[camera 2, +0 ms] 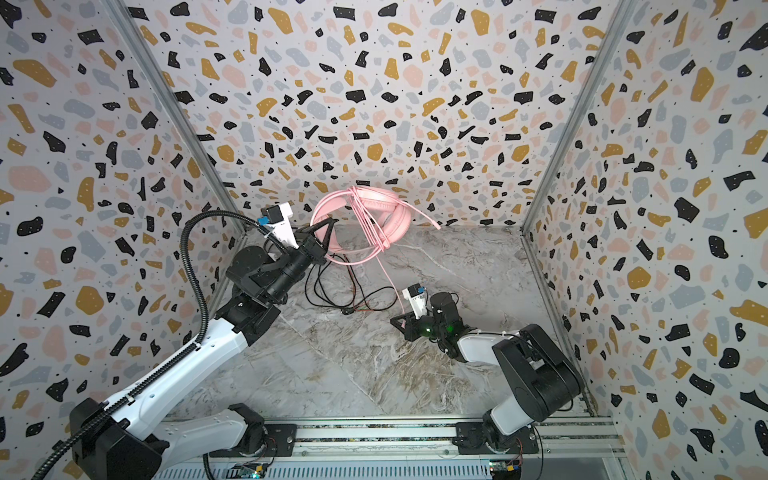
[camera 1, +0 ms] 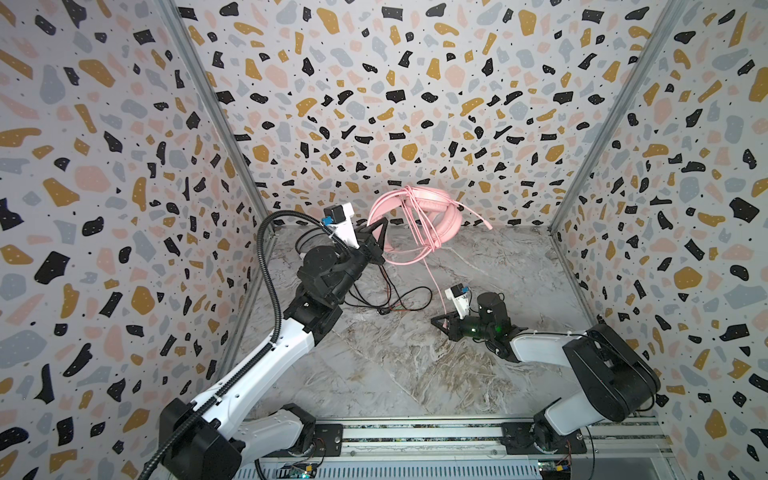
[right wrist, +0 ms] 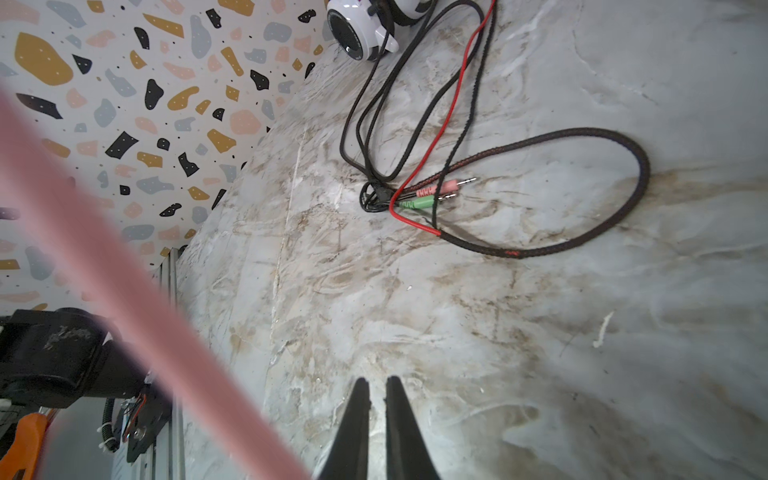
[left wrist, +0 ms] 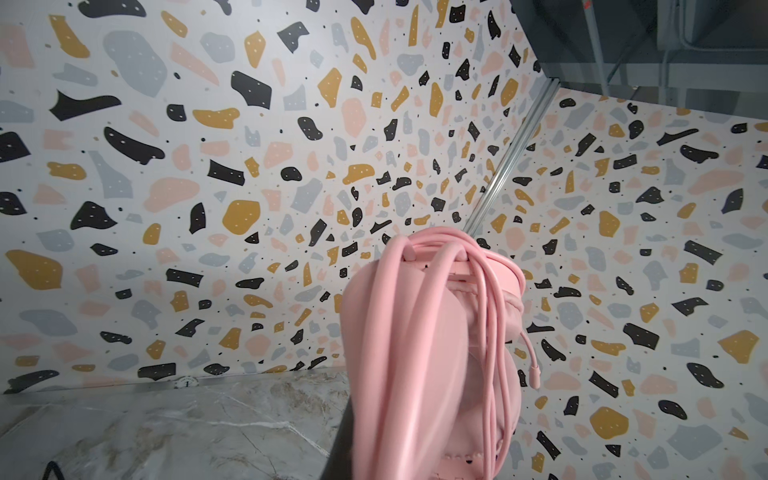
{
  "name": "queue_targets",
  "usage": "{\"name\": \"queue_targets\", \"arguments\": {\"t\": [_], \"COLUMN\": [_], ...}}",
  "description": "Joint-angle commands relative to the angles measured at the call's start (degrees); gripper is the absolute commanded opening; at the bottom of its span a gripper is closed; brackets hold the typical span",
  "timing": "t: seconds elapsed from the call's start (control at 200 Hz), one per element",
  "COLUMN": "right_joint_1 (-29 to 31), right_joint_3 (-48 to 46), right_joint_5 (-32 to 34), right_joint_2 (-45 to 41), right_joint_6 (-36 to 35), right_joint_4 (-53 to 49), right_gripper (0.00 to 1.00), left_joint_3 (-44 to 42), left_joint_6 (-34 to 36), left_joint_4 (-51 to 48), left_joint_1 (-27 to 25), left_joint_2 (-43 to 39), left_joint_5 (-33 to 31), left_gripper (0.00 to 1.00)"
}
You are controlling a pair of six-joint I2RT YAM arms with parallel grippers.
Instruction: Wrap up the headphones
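The left claw (camera 1: 382, 232) is clenched on the pink headset (camera 1: 440, 216) and holds it raised above the far end of the bench (camera 1: 415, 374), with turns of cable around its earcups. The right claw (right wrist: 377, 399) sits low over the bench, all but closed on the thin pink cable. The loose pink cable (right wrist: 124, 274) slants down from the headset to the right claw. It runs into that claw, between its jaws, so the right arm is the one that has hold of it.

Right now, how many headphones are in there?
2. Pink headset, held up at the back by the left gripper; white-and-black headset on the table, only partly in view.
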Motion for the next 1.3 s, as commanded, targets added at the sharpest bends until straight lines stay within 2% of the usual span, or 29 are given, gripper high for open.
{"name": "queue_targets", "arguments": {"t": [0.0,0.14,0.395,0.541,0.686,0.936,1.136,1.297], "right_joint_1": [1.6,3.6,8.5,12.7,14.7,15.5,15.4,14.1], "right_joint_3": [-0.7,-0.9,0.3,2.5,3.6,1.8,2.9,5.0], "right_joint_5": [3.9,7.8,13.1,18.3,20.9,24.4,30.5,35.7], "right_joint_2": [-4.2,-8.1,-14.4,-18.7,-23.6,-30.3,-32.1,-33.3], "right_joint_6": [-1.3,-2.6,-4.4,-6.0,-6.5,-6.0,-6.8,-8.0], "right_joint_4": [-4.6,-9.3,-18.4,-25.8,-31.0,-35.9,-41.1,-45.7], "right_gripper": [0.08,0.06,0.04,0.04,0.04,0.04,0.03,0.02], "left_joint_3": [1.5,1.3,2.3,1.3,-1.0,-2.3,-2.5,-3.6], "left_joint_6": [-1.0,-0.1,2.9,4.0,4.6,4.7,6.1,8.0], "left_joint_4": [7.7,4.7,-0.9,-1.9,-1.7,-2.5,-4.8,-7.1], "left_joint_1": [0.6,0.8,1.1,1.1,1.7,4.3,5.8,6.8], "left_joint_2": [-2.4,-3.4,-2.5,-1.1,-1.2,-2.4,-4.2,-6.6], "left_joint_5": [-4.9,-9.3,-13.0,-16.0,-18.1,-16.4,-14.7,-15.8], "left_gripper": [0.0,0.0,0.0,0.0,0.0,0.0,0.0,0.0]}}
